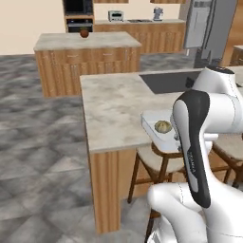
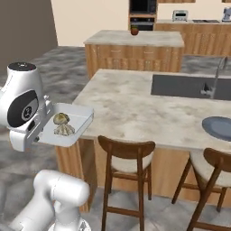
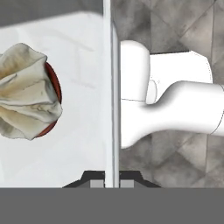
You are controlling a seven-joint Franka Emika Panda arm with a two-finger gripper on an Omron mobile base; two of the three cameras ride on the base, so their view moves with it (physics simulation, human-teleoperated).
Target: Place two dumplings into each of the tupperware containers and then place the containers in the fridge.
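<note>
Pincer (image 3: 112, 183) clamped on container (image 2: 80, 118) wall, holding it level just off table (image 2: 135, 108) corner. Two dumplings (image 2: 62, 118) inside. Plate (image 2: 220, 126) at table's far end, near sink (image 2: 189, 85).

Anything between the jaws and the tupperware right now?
Nothing: in the hand view the gripper is shut directly on the tupperware container wall, with a dumpling lying inside.
</note>
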